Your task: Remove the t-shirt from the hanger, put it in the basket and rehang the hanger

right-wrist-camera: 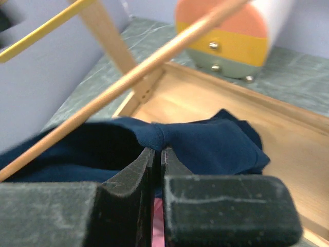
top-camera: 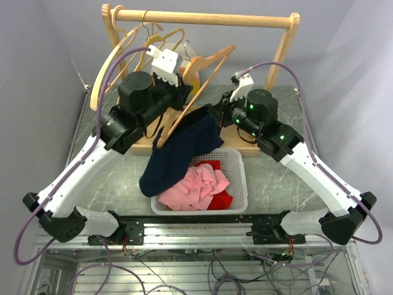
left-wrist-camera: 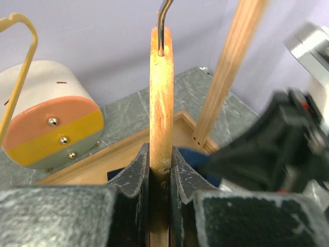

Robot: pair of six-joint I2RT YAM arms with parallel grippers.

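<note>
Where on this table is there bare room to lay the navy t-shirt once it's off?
Bare table lies right of the basket, partly under the right arm, and a narrower strip left of it beside the left arm. Around the rack it is crowded: hangers, both arms, the t-shirt. The basket already holds clothes.

Spare hangers (top-camera: 161, 39) and the rail (top-camera: 202, 17) crowd overhead; the tilted hanger (top-camera: 209, 60), draped t-shirt (top-camera: 178, 153) and basket (top-camera: 239, 178) fill the middle. Counter (top-camera: 276, 181) right of the basket lies open.
</note>
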